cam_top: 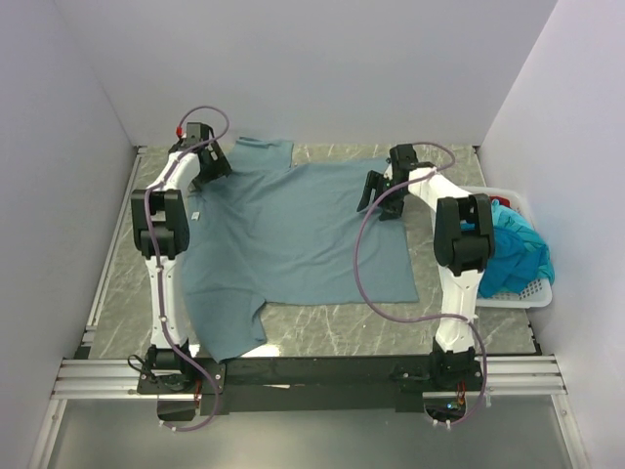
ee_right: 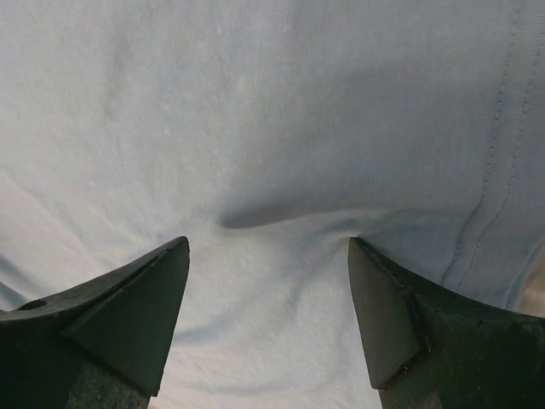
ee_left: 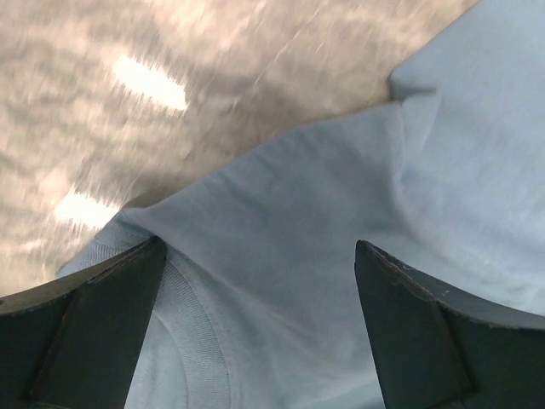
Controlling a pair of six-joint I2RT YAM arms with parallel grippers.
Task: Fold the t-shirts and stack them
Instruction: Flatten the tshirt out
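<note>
The grey shirt [cam_top: 293, 234] lies spread flat on the worktop [cam_top: 332, 327] between the two arms, turned sideways: collar to the left, hem to the right, one sleeve toward the far wall and the other toward the near edge. The left arm [cam_top: 161, 225] rises from its base at the near left, bends at a high elbow and reaches to the shirt's far left corner, wrist tipped down. The left fingers [ee_left: 94, 324] are spread wide and hold nothing, with shoulder cloth and a strip of ribbed collar under the gap; whether the tips touch the cloth cannot be told. The right arm [cam_top: 459, 234] stands up from the near right, folds at the elbow and leans inward to the left, its wrist pointing down over the far right part of the shirt, near the hem. The right fingers [ee_right: 128, 315] are also wide apart and grip nothing; a low wrinkle of cloth runs across the gap between the tips, and the stitched hem shows to the right. By the right wall a white basket [cam_top: 532, 293] holds a turquoise shirt [cam_top: 518, 249], with a bit of red shirt [cam_top: 501, 202] behind it
</note>
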